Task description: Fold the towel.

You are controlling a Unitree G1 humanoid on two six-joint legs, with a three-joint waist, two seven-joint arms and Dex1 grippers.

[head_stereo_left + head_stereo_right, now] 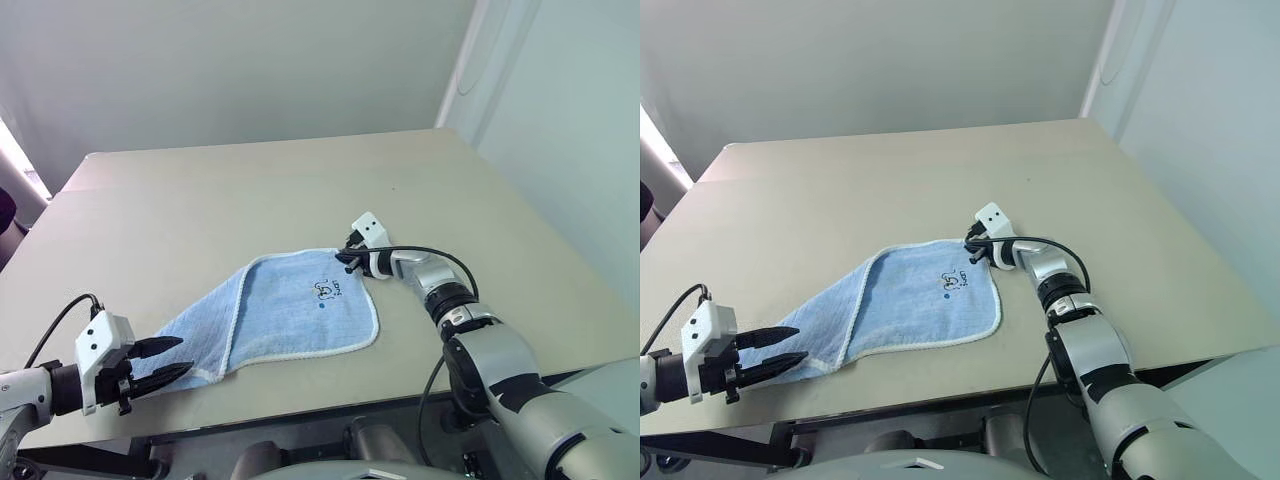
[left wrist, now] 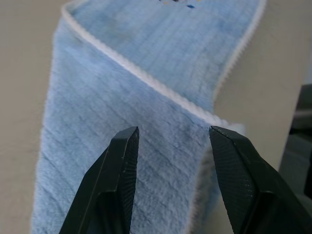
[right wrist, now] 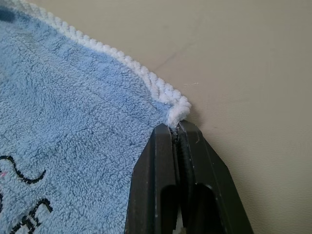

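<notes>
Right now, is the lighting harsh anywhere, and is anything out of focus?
Head views: soft, even light, faint shadows beside the towel. Left wrist view: the left gripper looks sharp, the far towel end slightly soft. Right wrist view: the terry pile near the right gripper is crisp.

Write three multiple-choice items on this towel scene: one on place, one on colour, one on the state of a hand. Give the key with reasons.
1. The right hand meets the towel at:
A. its middle
B. a corner
C. the near left end

2. The towel's edging is:
A. white
B. red
C. black

3. The left hand is:
A. shut on the towel
B. open over the towel
C. holding a cup

Key: B, the shut fingers pinch the corner's edging; A, white stitching rims the blue cloth; B, a gap shows between its fingers.
</notes>
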